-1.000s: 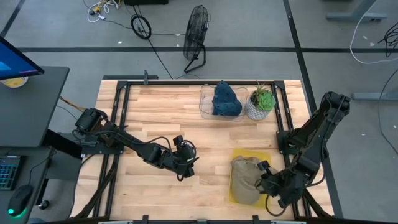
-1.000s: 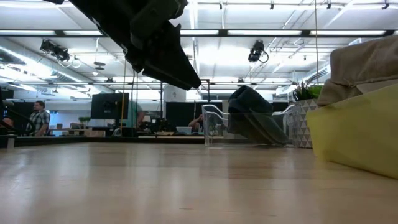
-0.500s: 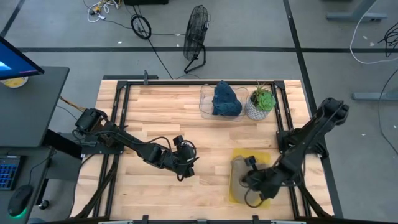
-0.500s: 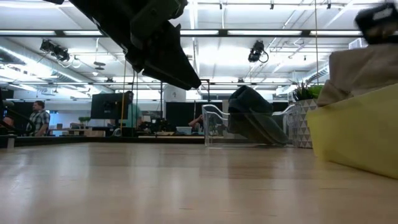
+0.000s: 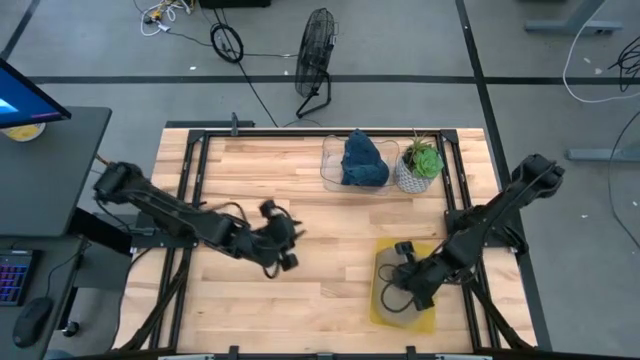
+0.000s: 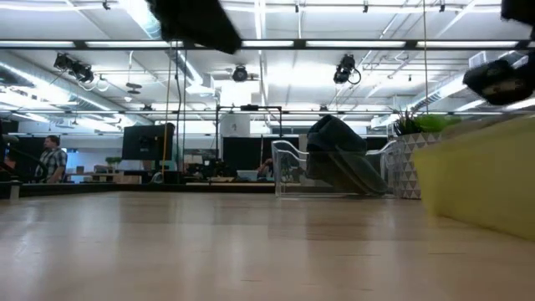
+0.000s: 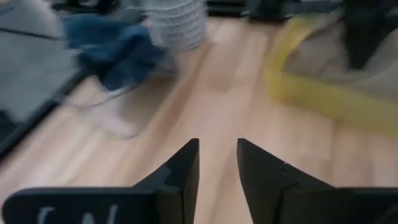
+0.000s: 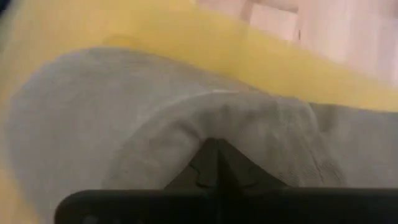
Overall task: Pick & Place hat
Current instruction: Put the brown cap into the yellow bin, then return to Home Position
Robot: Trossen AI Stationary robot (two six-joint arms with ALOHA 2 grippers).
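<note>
A beige-grey hat (image 5: 388, 283) lies in a yellow tray (image 5: 425, 318) at the table's near right. My right gripper (image 5: 398, 288) is down on the hat with its fingers shut; in the right wrist view (image 8: 214, 149) the tips are sunk in the cloth (image 8: 93, 124). My left gripper (image 5: 283, 247) hovers over the bare middle of the table, left of the tray. Its fingers (image 7: 217, 149) stand a little apart with nothing between them. A blue hat (image 5: 362, 160) sits in a clear container (image 5: 330, 165) at the far side. My right gripper meets the hat's crown (image 8: 249, 124) with its shut fingertips, coming slanting down from the table's right. The cloth puckers in a ridge around the tips; how many layers lie between them is hidden by the fingers. The hat rests in the tray.
A potted plant (image 5: 420, 160) in a white pot stands right of the clear container. Black frame rails (image 5: 195, 190) run along the table's left and right sides. Bare wood (image 5: 330, 230) lies between the two arms.
My right gripper has gone toward the table's left and down, from beside the hat onto it. The hat has sunk: in the low view it no longer rises above the tray's rim. My left gripper has risen and drawn back toward the table's far left.
</note>
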